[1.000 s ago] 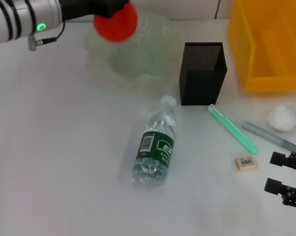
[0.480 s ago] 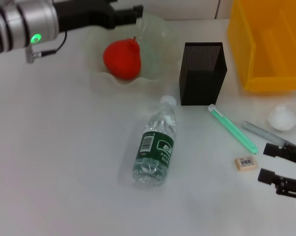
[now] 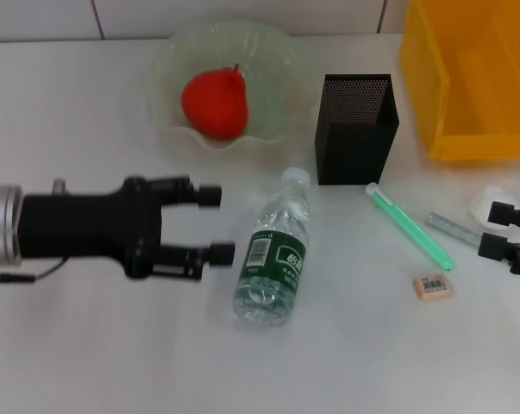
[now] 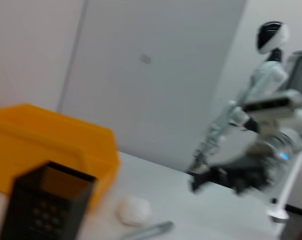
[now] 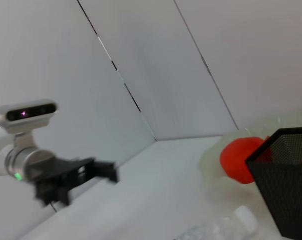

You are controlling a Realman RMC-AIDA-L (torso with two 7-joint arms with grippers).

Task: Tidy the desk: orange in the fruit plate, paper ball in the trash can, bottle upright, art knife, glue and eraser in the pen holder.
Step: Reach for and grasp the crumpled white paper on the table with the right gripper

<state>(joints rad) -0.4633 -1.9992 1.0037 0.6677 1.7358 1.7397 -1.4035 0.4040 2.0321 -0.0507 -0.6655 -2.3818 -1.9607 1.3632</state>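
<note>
Lying on its side mid-desk, clear plastic bottle with dark green label (image 3: 272, 260); left gripper (image 3: 215, 224) just beside it, jaws wide, empty. Right gripper (image 3: 506, 229), spread, over slim grey art knife (image 3: 454, 230). Behind: black mesh pen holder (image 3: 355, 127), red-orange orange (image 3: 214, 104) in pale-green glass plate (image 3: 281, 65).

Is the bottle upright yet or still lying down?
Lying down: the bottle rests on its side on the desk, cap toward the pen holder.

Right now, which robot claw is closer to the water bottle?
The left claw, open just beside the lying bottle on its left. The right claw is far off, open by the art knife.
</note>
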